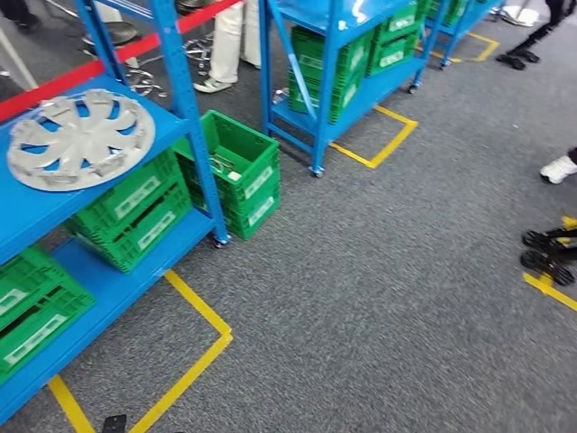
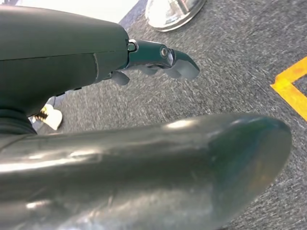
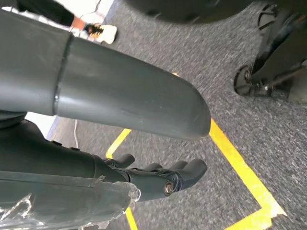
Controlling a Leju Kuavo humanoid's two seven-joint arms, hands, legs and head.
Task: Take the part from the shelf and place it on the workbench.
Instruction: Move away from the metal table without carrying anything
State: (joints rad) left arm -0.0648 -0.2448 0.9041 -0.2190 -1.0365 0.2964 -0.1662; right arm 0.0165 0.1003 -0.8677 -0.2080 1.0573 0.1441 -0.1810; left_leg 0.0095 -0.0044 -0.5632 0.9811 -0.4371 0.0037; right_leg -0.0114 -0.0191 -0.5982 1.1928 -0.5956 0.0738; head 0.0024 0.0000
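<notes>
Head view looks down from high onto blue shelf [image 1: 109, 271] and grey carpet [image 1: 381, 298]; both wrist views sit close behind their hands, facing that carpet.

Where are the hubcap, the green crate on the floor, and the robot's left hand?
hubcap [image 1: 79, 138]: head view, its centre, on the blue shelf.
floor crate [image 1: 240, 171]: head view, its front wall.
left hand [image 2: 108, 57]: left wrist view, the grey cover.

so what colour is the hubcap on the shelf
Silver-grey hubcap on the blue shelf; clearest in the head view.

I can't read any text here; the white labels on the green crates [image 1: 136, 209] are too blurred for me.
</notes>
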